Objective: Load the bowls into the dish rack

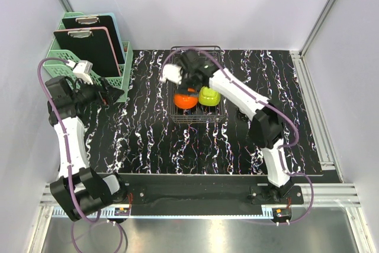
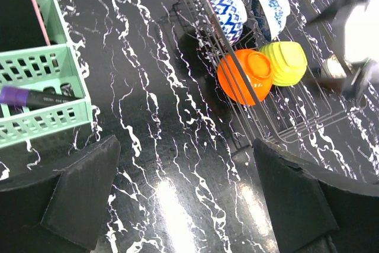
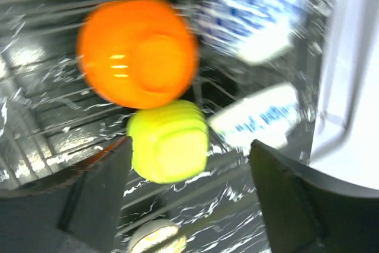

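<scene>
Right gripper (image 3: 188,191) hangs blurred above orange bowl (image 3: 137,51).

No legible text, brand or number. The dark pen with a purple end (image 2: 37,96), lying in the mint green plastic lattice basket (image 2: 56,63), carries faint pale print, too small to read.

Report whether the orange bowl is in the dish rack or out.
In. The orange bowl stands on edge inside the dish rack, wires crossing its front, beside the lime green bowl.

Lab test cell — white panels (image 1: 177,4), alu rails (image 1: 315,117)
</scene>
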Available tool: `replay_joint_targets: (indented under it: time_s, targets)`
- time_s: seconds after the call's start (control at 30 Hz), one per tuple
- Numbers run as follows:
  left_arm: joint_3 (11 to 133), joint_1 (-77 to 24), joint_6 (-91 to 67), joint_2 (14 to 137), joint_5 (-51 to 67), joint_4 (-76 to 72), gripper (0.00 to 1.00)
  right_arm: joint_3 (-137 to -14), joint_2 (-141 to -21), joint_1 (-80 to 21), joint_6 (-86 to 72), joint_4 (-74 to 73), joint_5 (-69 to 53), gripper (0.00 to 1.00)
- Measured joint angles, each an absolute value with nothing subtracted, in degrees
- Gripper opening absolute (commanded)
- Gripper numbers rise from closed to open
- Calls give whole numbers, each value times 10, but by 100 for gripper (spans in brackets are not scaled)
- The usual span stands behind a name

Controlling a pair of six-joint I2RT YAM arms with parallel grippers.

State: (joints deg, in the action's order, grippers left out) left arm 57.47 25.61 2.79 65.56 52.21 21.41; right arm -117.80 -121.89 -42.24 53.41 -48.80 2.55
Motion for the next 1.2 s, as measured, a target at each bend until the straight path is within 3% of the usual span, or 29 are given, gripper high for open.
replay_joint_targets:
  time_s: [0.17,0.27,0.5,0.83,1.2]
  targets:
    - [575,252,66,633,532,230,99,-1206,-1170,-349,410,-485,27,74]
    - [575,234,92,625,529,242,99,-1179,-1108,-251,330,-478,6,74]
    - [575,141,131,619,492,258,99,-995,-974,-67,230,-449,-4,73]
    - [575,8,150,619,408,265,99,-896,-1061,-3,179,-453,-73,69]
    - [575,-18,157,619,372,274,99,-891,-1138,-4,166,-462,-117,65]
